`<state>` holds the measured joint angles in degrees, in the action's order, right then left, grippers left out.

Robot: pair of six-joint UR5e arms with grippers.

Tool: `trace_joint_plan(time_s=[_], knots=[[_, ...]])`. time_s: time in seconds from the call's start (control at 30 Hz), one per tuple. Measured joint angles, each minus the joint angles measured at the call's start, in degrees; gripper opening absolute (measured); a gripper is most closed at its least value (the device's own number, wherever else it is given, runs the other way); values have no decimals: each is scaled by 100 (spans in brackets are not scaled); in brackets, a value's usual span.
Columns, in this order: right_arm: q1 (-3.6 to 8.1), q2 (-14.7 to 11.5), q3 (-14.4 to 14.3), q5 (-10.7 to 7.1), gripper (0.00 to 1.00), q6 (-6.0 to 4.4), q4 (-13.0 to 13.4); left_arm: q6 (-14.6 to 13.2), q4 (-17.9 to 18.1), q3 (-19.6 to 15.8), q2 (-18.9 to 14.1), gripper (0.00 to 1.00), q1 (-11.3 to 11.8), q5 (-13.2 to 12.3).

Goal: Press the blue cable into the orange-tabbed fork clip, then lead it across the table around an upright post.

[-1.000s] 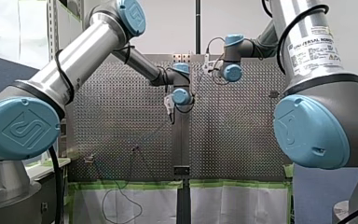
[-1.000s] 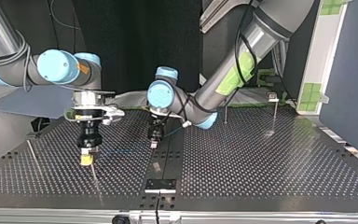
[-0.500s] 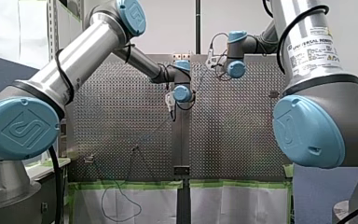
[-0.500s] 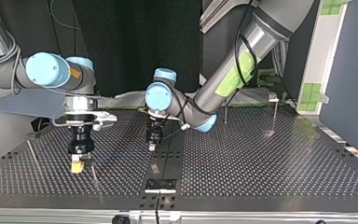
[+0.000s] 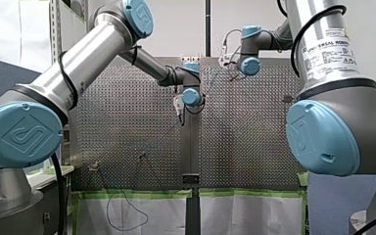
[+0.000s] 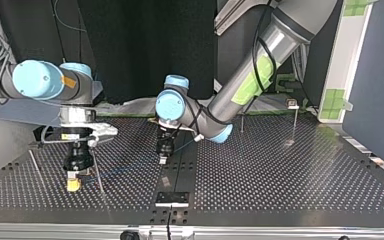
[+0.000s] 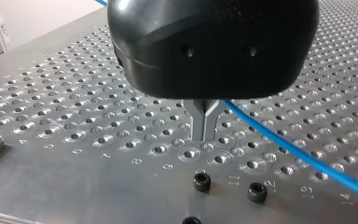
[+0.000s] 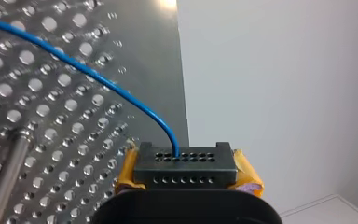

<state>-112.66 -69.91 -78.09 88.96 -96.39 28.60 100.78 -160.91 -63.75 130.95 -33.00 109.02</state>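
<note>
The thin blue cable (image 8: 88, 72) runs over the perforated table into my right gripper (image 8: 186, 161), whose yellow pads (image 8: 249, 179) are shut on it. In the top view that gripper (image 6: 73, 185) hangs low over the table at the left, beside an upright post (image 6: 96, 172). My left gripper (image 7: 204, 133) is shut just above the plate near the middle seam (image 6: 163, 159). The cable (image 7: 303, 156) passes close behind its fingers; whether it is pinched there does not show. In the front view the cable (image 5: 149, 147) climbs from a small fixture (image 5: 142, 156) towards my left gripper (image 5: 178, 110).
More posts stand at the top view's right (image 6: 241, 122) (image 6: 295, 122), the far one bearing a small clip (image 6: 292, 104). A thin rod (image 6: 35, 167) leans at the far left. A black bracket (image 6: 172, 198) sits at the near edge. Black screws (image 7: 202, 182) lie under my left gripper.
My right arm has carried the cable end towards the top view's left, passing the upright post. My left gripper has shifted only slightly and stays shut.
</note>
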Motion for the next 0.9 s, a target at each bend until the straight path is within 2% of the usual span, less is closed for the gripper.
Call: trace_joint_plan(time_s=[0.23, 0.27, 0.3, 0.37, 0.4, 0.47, 0.5, 0.57, 0.6, 0.63, 0.77, 0.9], knots=[[124, -6, 48, -1, 0, -127, -142, -55, -3, 17, 2, 0, 0, 6], [147, -5, 49, -1, 0, -141, -151, -74, -19, 19, 2, 9, -3, 20], [164, -5, 49, -1, 0, -153, -156, -112, -57, 19, 2, 9, -7, 55], [207, -4, 50, -1, 0, -182, -164, -191, -134, 18, 3, 26, -14, 129], [225, -4, 50, -1, 0, -192, -166, -254, -182, 19, 3, 26, -23, 175], [266, -3, 51, -1, 0, -210, -168, -327, -237, 23, 3, 47, -40, 220], [282, -3, 51, 0, 0, -214, -170, -351, -267, 27, 3, 47, -50, 237], [312, -2, 52, -1, 0, -227, -174, -364, -316, 37, 7, 65, -60, 254], [326, -2, 52, -3, 0, -238, -177, -366, -354, 46, 13, 65, -63, 263], [340, -2, 51, -7, 0, -252, -179, -366, -386, 57, 19, 77, -65, 274], [404, -2, 51, -64, 0, -327, -185, -353, -559, 143, 105, 88, -54, 327], [465, -2, 47, -91, 0, -369, -187, -275, -676, 290, 272, 92, -47, 269]])
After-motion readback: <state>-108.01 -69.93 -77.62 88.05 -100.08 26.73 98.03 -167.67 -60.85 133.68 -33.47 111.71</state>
